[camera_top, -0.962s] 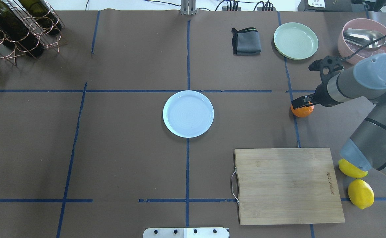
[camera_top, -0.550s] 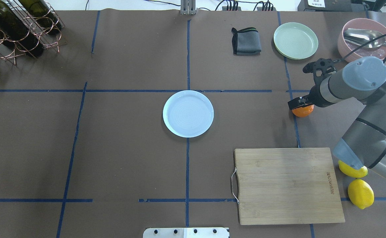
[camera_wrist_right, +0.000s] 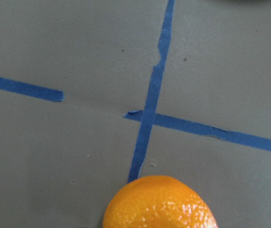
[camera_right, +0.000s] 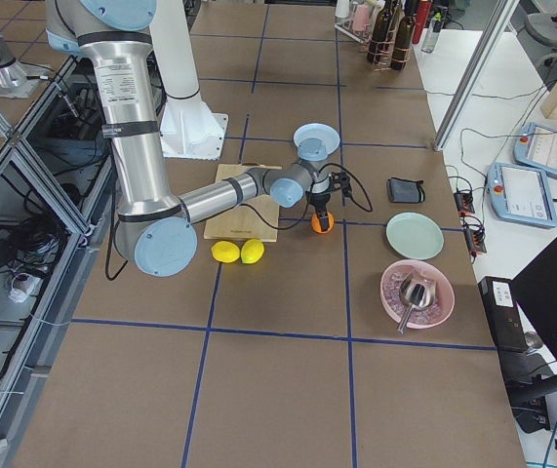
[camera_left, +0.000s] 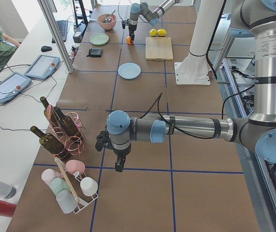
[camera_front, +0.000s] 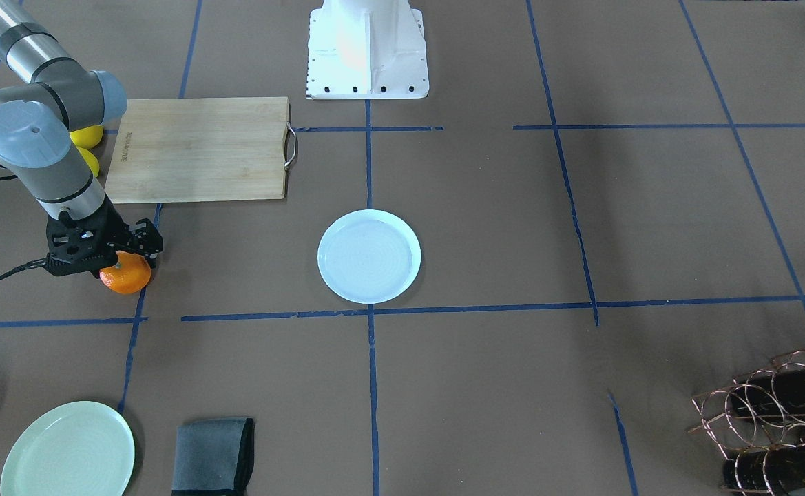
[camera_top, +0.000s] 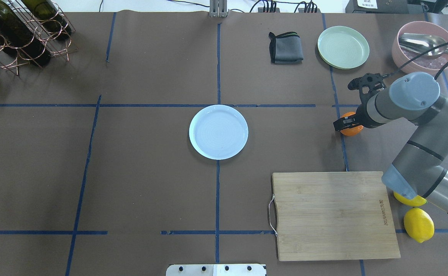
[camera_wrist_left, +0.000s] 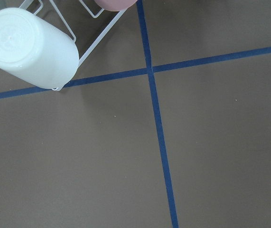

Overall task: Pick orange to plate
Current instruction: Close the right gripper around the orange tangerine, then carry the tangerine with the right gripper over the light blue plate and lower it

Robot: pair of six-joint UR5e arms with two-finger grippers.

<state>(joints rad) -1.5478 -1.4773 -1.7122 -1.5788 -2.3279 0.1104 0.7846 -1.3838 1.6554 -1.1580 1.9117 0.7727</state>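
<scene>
Now R end effector down around orange; opening unclear.

The right arm bends at the elbow, wrist pointing straight down, the right gripper with its black fingers open around a small round bright orange fruit. The left arm stretches out level, its left gripper pointing down, finger spread unclear.

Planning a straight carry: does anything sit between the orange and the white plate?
Nothing visible does; only taped table lies between the orange and the plate. The cutting board sits off that line, nearer the robot.
</scene>
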